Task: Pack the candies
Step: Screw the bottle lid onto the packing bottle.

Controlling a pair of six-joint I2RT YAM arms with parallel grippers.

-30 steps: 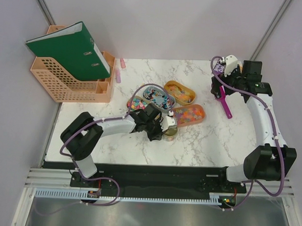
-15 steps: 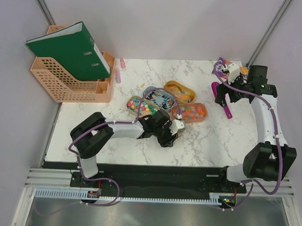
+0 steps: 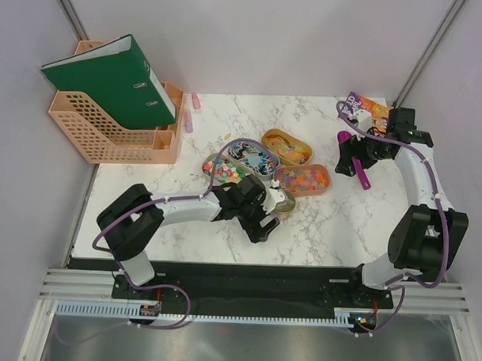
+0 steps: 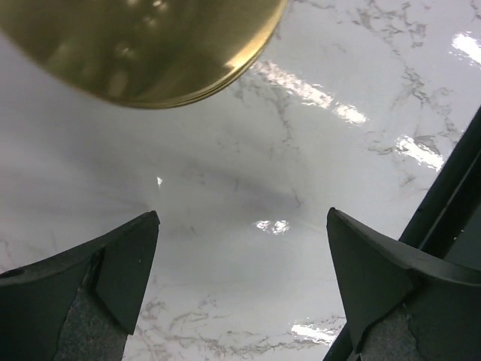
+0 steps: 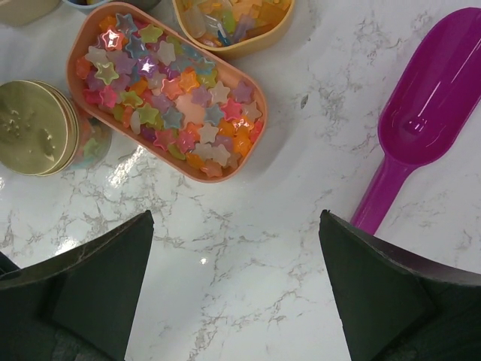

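Four oval trays hold the candies: pastel stars (image 5: 169, 90) (image 3: 302, 179), yellow-orange gummies (image 5: 233, 19) (image 3: 288, 147), blue-wrapped pieces (image 3: 254, 156) and multicoloured bits (image 3: 225, 169). A jar with a round gold lid (image 3: 281, 202) (image 4: 143, 45) (image 5: 34, 128) stands just in front of the trays. My left gripper (image 3: 266, 222) (image 4: 240, 278) hangs open over bare marble just near of the jar, holding nothing. My right gripper (image 3: 347, 162) (image 5: 237, 286) is open and empty above the table, between the star tray and the purple scoop (image 5: 428, 113) (image 3: 362, 178).
A peach file rack with a green binder (image 3: 109, 89) stands at the back left, with two pink pens (image 3: 189, 120) beside it. A colourful packet (image 3: 372, 111) lies at the back right corner. The table's dark near edge (image 4: 451, 203) runs close to my left gripper.
My left gripper has opened, let go of the gold-lidded jar and stayed close beside it. The right wrist has swung slightly, its jaws staying open.
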